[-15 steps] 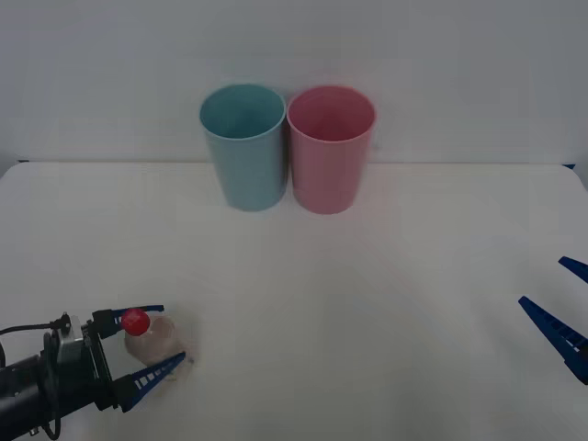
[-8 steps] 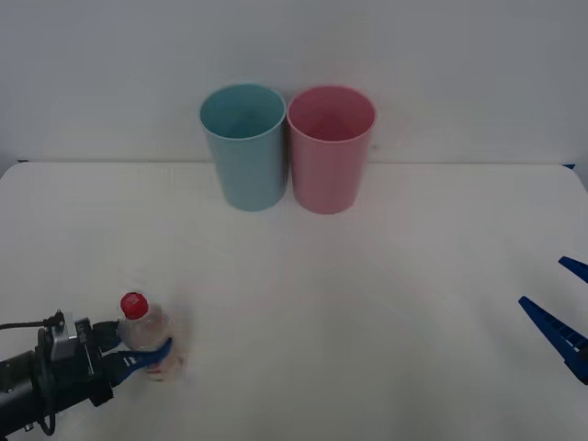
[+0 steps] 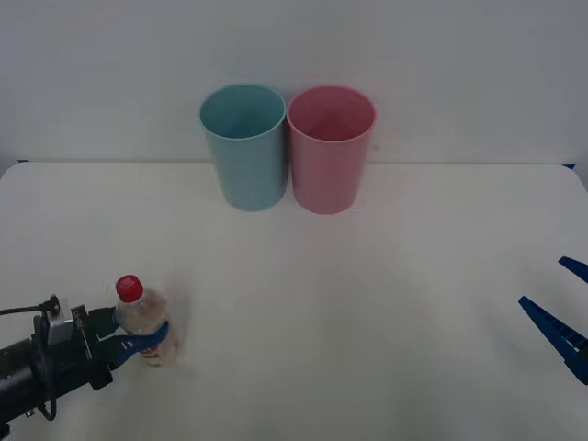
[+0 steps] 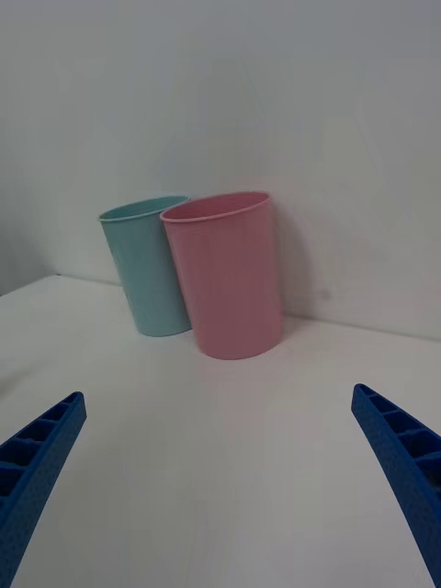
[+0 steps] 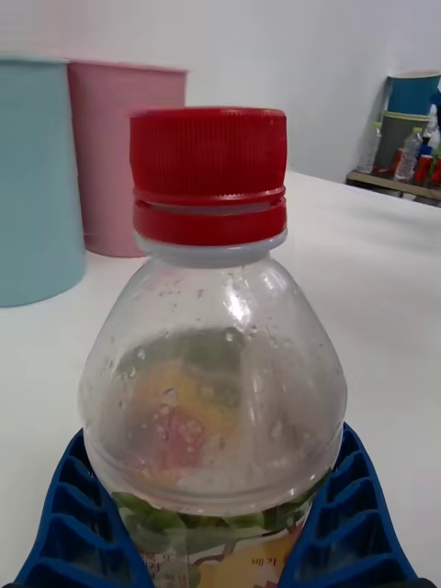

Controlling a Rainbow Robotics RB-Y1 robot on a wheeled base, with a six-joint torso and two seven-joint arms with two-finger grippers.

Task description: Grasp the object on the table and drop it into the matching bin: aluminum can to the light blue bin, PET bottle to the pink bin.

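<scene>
The PET bottle (image 3: 141,317) stands upright at the near left of the table (image 3: 367,303), red cap up, and the left gripper (image 3: 136,338) has its blue fingers (image 5: 64,514) pinched on either side of the bottle's lower body, at about label height. From the left wrist view the ribbed pads hug the clear plastic closely on both sides, so the grasp looks made; whether the base has come off the tabletop cannot be told. The right gripper (image 3: 560,317) waits at the near right edge of the table with its fingers spread wide and nothing between them. The light blue bin (image 3: 243,147) and the pink bin (image 3: 331,149) stand side by side at the far middle of the table, touching or nearly so, pink on the right, both well apart from the bottle. So the pick-up appears done, and what is left is the larger part: lift, carry forward and rightward past the blue bin, hold above the pink rim and let go
</scene>
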